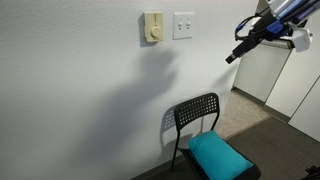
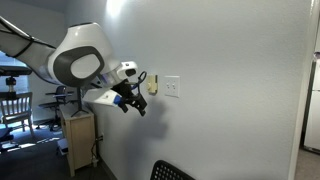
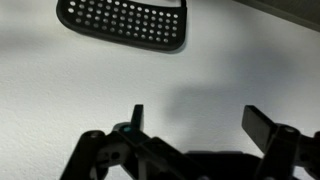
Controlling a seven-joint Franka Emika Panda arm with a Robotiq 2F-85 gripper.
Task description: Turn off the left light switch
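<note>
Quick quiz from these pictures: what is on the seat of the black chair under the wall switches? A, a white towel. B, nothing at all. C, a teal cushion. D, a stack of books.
C: in an exterior view a teal cushion lies on the seat of the black chair, which stands below the white switch plate.
</note>
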